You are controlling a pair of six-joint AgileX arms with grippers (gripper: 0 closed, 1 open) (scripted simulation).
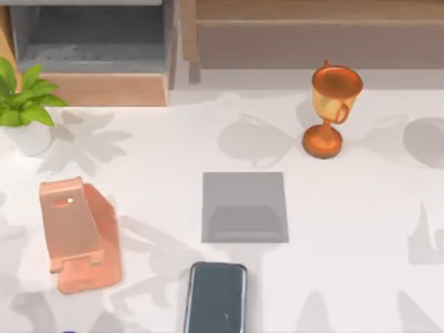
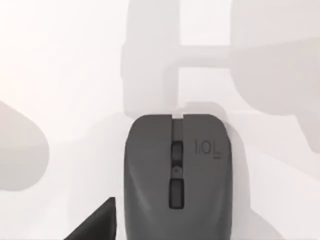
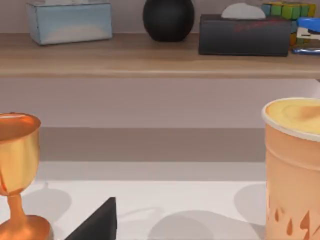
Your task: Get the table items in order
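Note:
A black computer mouse (image 2: 177, 175) lies on the white table, seen close from above in the left wrist view, with a dark part of my left gripper (image 2: 95, 225) beside it. The dark glossy smartphone (image 1: 216, 297) lies flat at the front centre. Just behind it is the grey square pad (image 1: 244, 207), bare. The salmon-pink phone stand (image 1: 76, 232) sits at the left. The copper-gold trophy cup (image 1: 331, 111) stands upright at the back right, and also appears as the trophy cup (image 3: 17, 150) ahead of my right gripper (image 3: 95, 225).
A green potted plant (image 1: 24, 104) stands at the back left. Wooden furniture (image 1: 312, 28) lines the back edge. The right wrist view shows an orange paper cup (image 3: 295, 170) close by and a shelf (image 3: 150, 55) with boxes and a black vase.

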